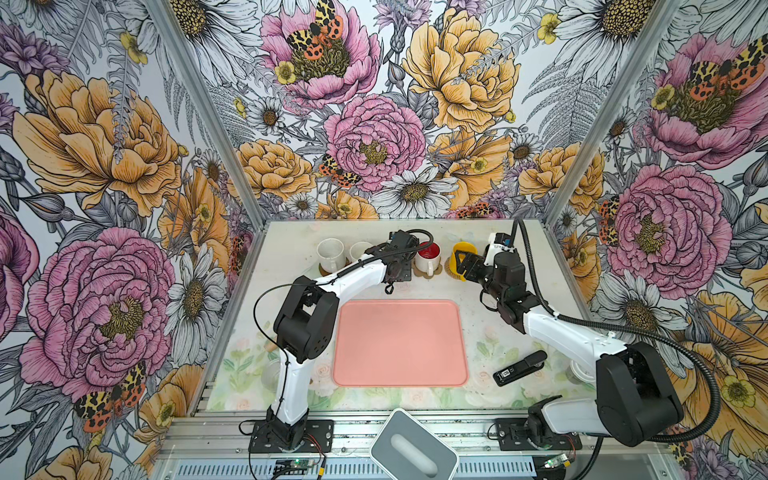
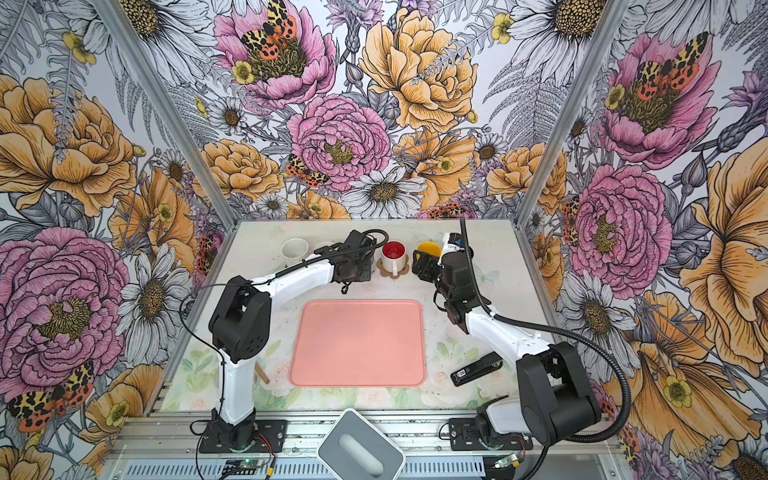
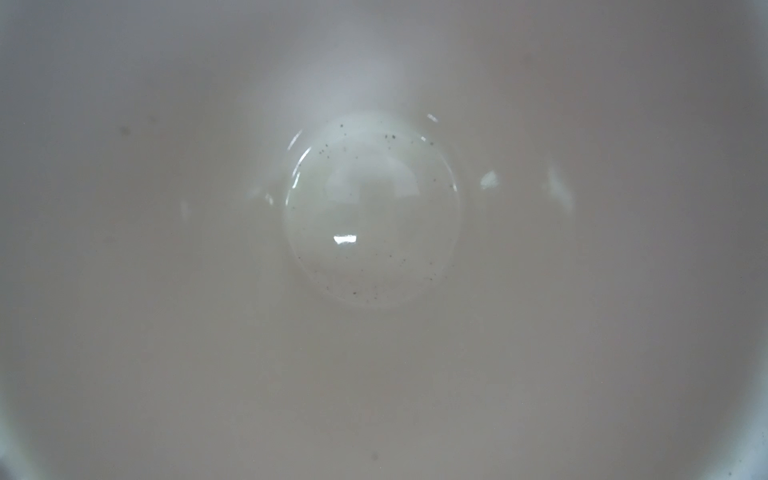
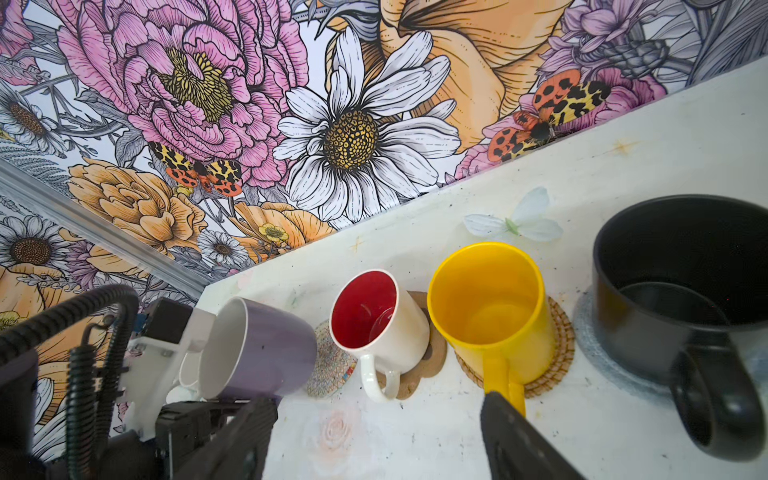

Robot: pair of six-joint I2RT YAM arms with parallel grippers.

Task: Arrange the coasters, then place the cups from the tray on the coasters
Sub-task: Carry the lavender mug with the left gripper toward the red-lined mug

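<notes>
Your left claw [image 1: 395,268] sits under its own wrist in both top views with its fingers out of sight, and its wrist camera gives you only the blurred white inside of a cup. Only the right wrist view shows the lavender cup [image 4: 266,349] hanging tilted at that claw in a narrow grip, over the whitish woven coaster [image 4: 332,372]. That view also shows the black cup [image 4: 685,291], cut off at the frame's right edge, on the grey-blue coaster [image 4: 588,332]; from above, the right arm hides it. Your right claw [image 4: 380,403] stands wide and holds nothing, with one finger in front of the handle of the yellow cup [image 4: 490,299]. That cup sits on the rattan coaster [image 4: 557,357], and the red-lined cup [image 4: 378,324] sits on the paw-print coaster [image 4: 434,353]. Two white cups [image 1: 330,251] stand to the upper left of the tray [image 1: 399,343]. The white tag on the black tool [image 1: 519,368] is too small to read.
</notes>
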